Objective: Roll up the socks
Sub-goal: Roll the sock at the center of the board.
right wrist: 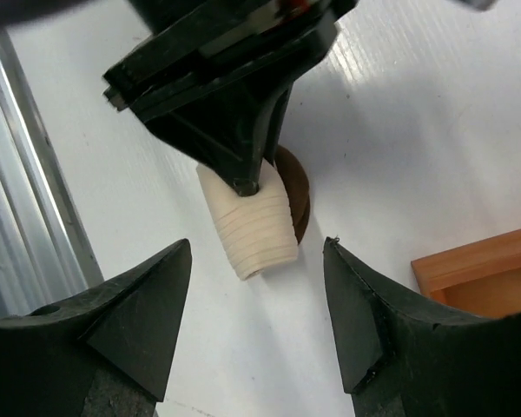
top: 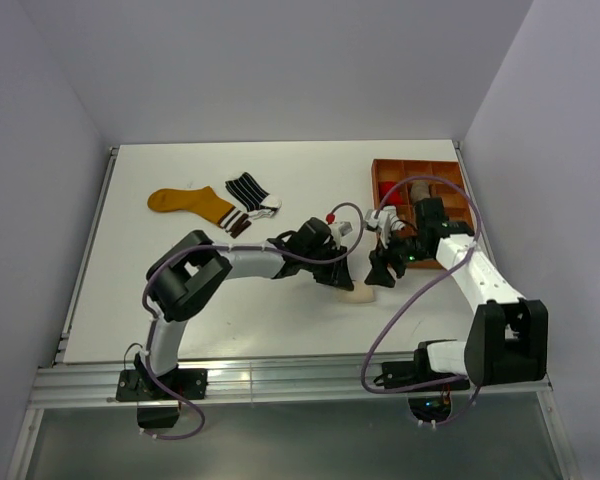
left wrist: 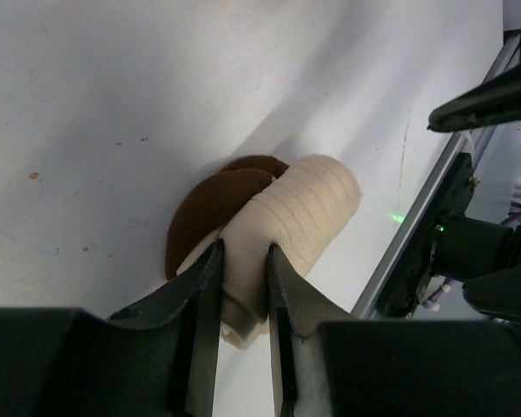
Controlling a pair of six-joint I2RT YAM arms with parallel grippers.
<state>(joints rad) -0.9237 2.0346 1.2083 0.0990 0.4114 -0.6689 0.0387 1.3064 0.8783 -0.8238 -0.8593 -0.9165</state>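
Note:
A rolled cream sock (left wrist: 308, 204) with a brown toe (left wrist: 210, 207) lies on the white table. My left gripper (left wrist: 243, 265) is shut on one end of the roll, its fingers pinching the cream fabric. In the top view the roll (top: 358, 294) sits mid-table under the left gripper (top: 338, 278). My right gripper (right wrist: 257, 245) stands open just beside the free end of the roll (right wrist: 253, 228), touching nothing; in the top view the right gripper (top: 381, 270) is right of the roll. A mustard-yellow sock (top: 185, 202) and a black striped sock (top: 247, 189) lie flat at the back left.
An orange-brown compartment tray (top: 388, 166) stands at the back right, holding a rolled item (top: 421, 189); its corner (right wrist: 473, 268) shows in the right wrist view. The table's metal front rail (left wrist: 417, 217) runs close in front of the roll. Walls enclose three sides.

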